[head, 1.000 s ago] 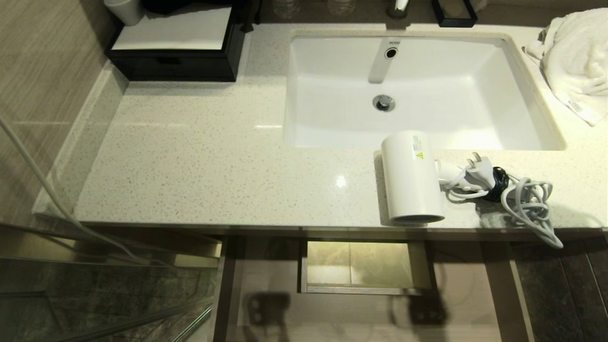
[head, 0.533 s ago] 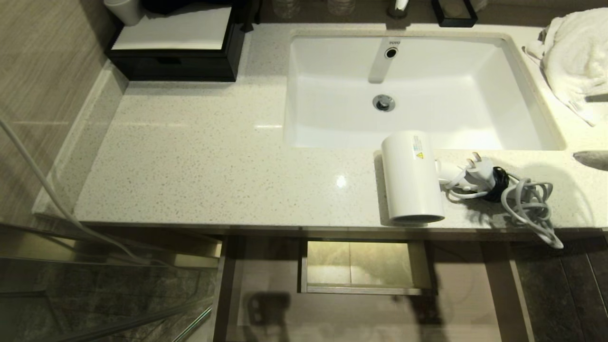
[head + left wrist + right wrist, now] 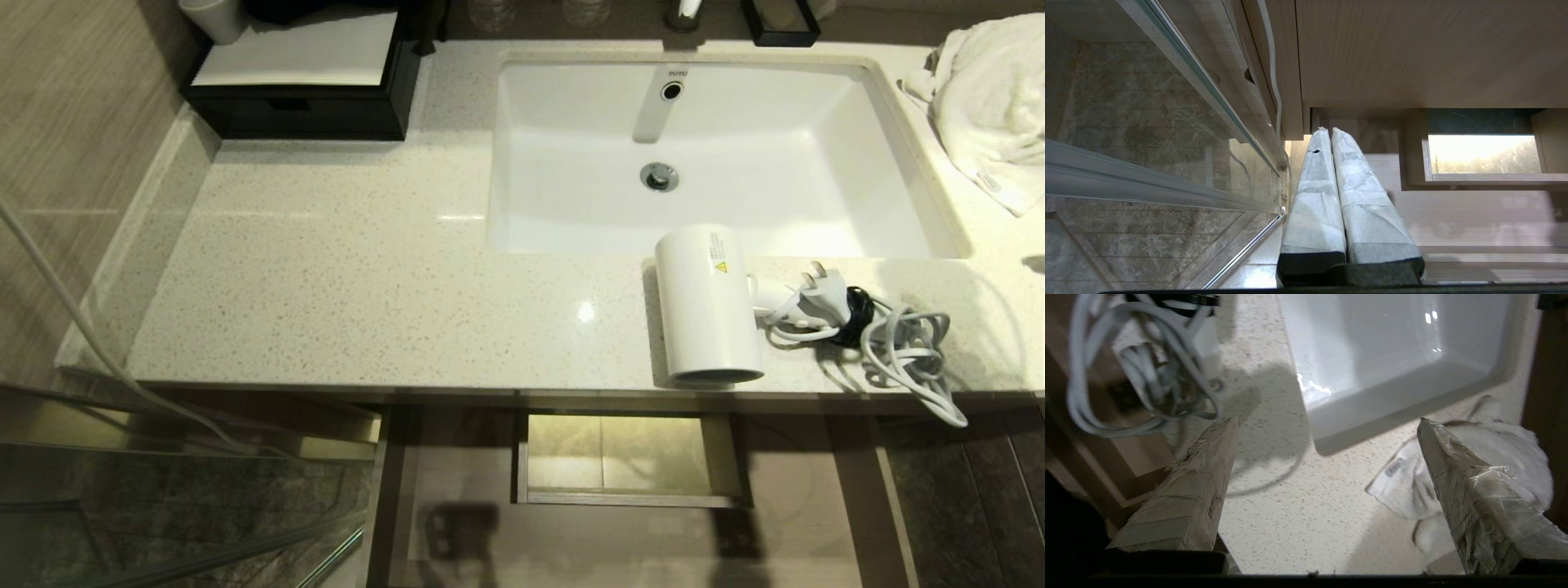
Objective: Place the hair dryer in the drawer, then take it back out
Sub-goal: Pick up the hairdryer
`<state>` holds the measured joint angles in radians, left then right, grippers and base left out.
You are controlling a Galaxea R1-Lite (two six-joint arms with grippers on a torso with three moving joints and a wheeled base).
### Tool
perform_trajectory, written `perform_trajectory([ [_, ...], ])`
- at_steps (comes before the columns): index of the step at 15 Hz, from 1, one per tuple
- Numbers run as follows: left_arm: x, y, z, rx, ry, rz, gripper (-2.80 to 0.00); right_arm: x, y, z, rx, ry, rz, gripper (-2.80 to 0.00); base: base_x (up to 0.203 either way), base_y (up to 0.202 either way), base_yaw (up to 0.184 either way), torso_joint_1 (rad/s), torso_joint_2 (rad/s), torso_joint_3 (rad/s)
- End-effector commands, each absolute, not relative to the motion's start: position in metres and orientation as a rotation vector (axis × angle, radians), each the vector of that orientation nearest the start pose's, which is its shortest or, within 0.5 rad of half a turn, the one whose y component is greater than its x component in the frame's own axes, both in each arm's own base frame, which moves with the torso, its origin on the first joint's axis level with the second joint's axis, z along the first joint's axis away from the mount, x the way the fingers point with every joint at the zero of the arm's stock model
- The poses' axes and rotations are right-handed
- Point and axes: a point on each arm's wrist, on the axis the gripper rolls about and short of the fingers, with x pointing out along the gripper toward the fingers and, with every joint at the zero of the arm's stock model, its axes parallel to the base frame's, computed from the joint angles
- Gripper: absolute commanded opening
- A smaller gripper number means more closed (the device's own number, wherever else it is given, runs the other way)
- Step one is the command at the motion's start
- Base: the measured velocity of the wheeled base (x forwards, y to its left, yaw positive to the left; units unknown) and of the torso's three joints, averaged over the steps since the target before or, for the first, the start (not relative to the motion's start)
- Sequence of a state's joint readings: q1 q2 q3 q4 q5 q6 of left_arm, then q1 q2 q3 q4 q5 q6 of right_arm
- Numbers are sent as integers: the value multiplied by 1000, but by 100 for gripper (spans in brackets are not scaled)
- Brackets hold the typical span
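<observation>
Hair dryer (image 3: pixel 707 306) lies at countertop (image 3: pixel 367 286) front edge, above open drawer (image 3: pixel 457 506). Right gripper (image 3: pixel 1327 428) spread wide, empty, over right end. Approach barrel squarely, avoiding cord (image 3: pixel 906 351).

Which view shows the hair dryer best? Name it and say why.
The head view: the whole hair dryer lies on the countertop by the sink, barrel, sticker, cord and plug all visible. The right wrist view catches only its blurred cord and part of its body; the left wrist view shows none.
</observation>
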<state>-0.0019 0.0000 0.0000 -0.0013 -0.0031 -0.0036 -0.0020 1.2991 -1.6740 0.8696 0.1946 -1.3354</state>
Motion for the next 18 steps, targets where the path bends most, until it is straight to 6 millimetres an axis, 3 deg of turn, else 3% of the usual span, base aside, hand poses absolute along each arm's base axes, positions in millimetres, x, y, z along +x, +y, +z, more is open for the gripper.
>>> perform_trajectory([
  [1,-23,0,76,-4,-2,-5,-280,149,7,365,-1230,376,645,0,0,0,0,0,0,0],
  [7,-23,0,75,-4,-1,-5,-280,148,16,358,-1207,488,816,0,0,0,0,0,0,0],
  [18,-23,0,76,-3,-2,-5,-280,194,52,331,-1105,589,984,0,0,0,0,0,0,0],
])
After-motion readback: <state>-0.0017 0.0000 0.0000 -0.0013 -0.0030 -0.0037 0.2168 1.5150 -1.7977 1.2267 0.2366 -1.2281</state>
